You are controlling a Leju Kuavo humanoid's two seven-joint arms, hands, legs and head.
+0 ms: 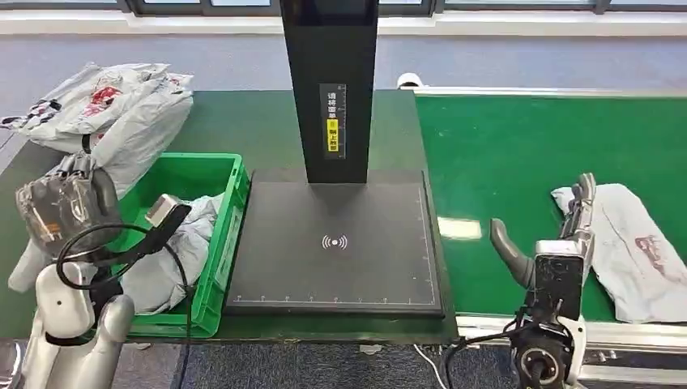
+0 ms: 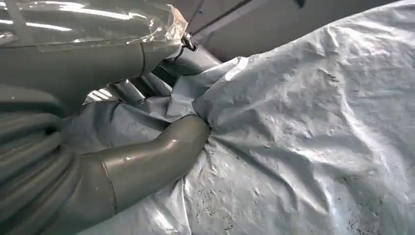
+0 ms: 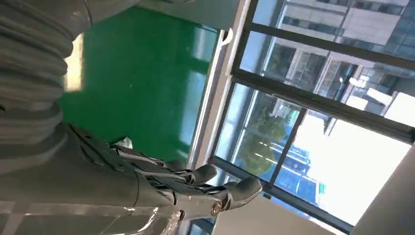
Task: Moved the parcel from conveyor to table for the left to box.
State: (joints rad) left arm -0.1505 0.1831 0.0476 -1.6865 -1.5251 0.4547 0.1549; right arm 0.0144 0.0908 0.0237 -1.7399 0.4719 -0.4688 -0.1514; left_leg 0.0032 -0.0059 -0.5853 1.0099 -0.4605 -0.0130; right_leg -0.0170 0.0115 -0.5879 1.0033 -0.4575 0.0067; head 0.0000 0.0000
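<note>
Head view looks down on a dark green surface (image 1: pixel 243 130) carrying a green crate (image 1: pixel 231 212), a black scanner pad (image 1: pixel 340 243) with its black post (image 1: pixel 330 81), and a heap of grey bags (image 1: pixel 121 109), with the bright green conveyor (image 1: pixel 518 162) to the right and grey floor beyond. The right hand (image 1: pixel 567 231) reaches over the conveyor with fingers released and extended, above the left edge of the grey parcel (image 1: pixel 640 251) lying there, while the left hand (image 1: pixel 69 203) hovers beside the crate. Left wrist view shows the left thumb (image 2: pixel 161 156) pressing on a crinkled grey bag (image 2: pixel 303 122), though whether the fingers grasp it I cannot tell; right wrist view shows the straight fingers (image 3: pixel 205 188) against the windows (image 3: pixel 313 117).
</note>
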